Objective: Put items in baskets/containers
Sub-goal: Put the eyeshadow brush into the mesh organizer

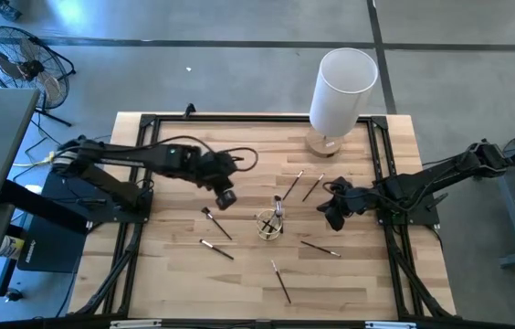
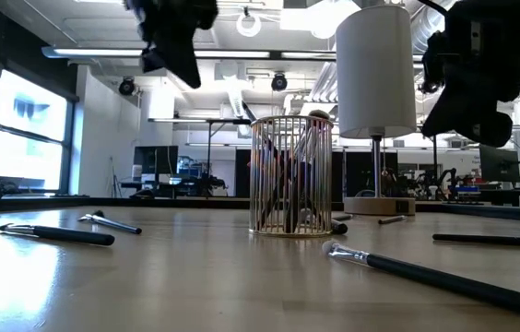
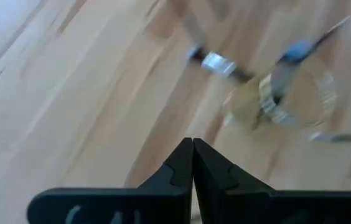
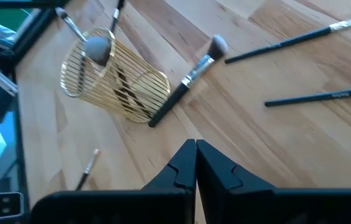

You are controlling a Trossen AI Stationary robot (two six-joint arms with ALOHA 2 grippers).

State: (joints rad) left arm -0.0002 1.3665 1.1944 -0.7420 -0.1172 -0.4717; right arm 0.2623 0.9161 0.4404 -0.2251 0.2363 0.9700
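Table [image 1: 175, 283]: wood top, black frame. White cylinder [image 1: 341, 90] on its base at the far edge. Left gripper [image 1: 225, 197] above the table just left of the cup, fingers pressed together, holding nothing. Right gripper [image 1: 333, 216] above the table right of the cup, fingers also pressed together, empty. Cup [image 1: 269, 223], a gold wire holder, stands upright mid-table with a few brushes in it. Other brushes lie loose around it: one [image 1: 216, 223] to its left, one [image 1: 280, 281] nearer the front edge, one [image 4: 188, 79] touching its base.

From my remote seat I see grey concrete floor [image 1: 194, 46], a floor fan [image 1: 22, 66], big windows [image 2: 20, 138] and bright ceiling lights [image 2: 249, 22] overhead.
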